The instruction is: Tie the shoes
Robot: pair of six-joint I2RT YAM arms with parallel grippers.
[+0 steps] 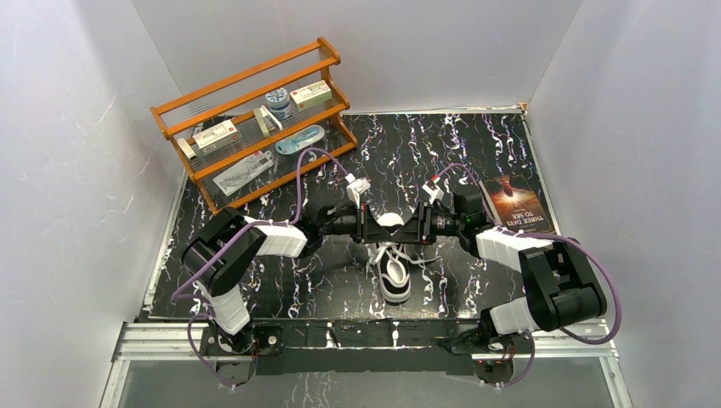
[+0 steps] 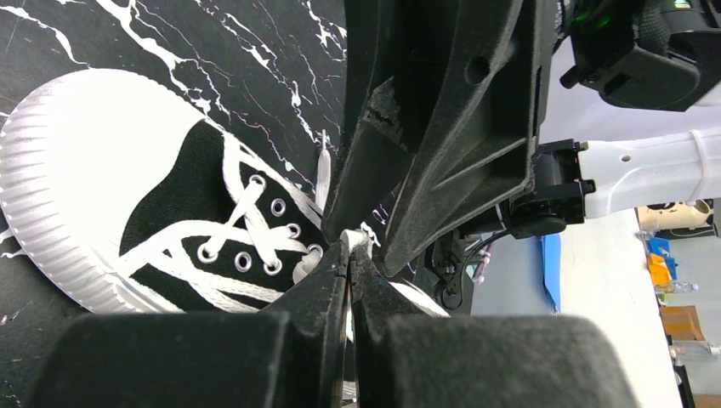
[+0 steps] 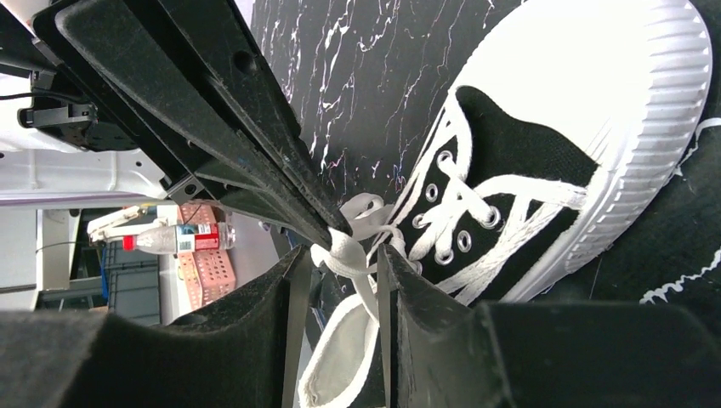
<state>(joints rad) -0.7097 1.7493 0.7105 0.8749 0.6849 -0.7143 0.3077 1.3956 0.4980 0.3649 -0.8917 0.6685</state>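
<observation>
A black canvas shoe (image 1: 394, 280) with a white toe cap lies mid-table, toe away from the arm bases; it also shows as the shoe (image 2: 170, 212) and the shoe (image 3: 527, 161). Both grippers meet tip to tip above its laces. My left gripper (image 1: 380, 231) (image 2: 350, 248) is shut on a fold of white lace (image 2: 358, 238) at its very tips. My right gripper (image 1: 406, 231) (image 3: 343, 252) stands open, and the lace (image 3: 353, 280) runs between its fingers without being clamped. The other lace ends trail loosely across the shoe's sides.
A wooden rack (image 1: 255, 119) with small boxes and packets stands at the back left. A book (image 1: 516, 204) lies at the right, beside the right arm. White walls close in the table on three sides.
</observation>
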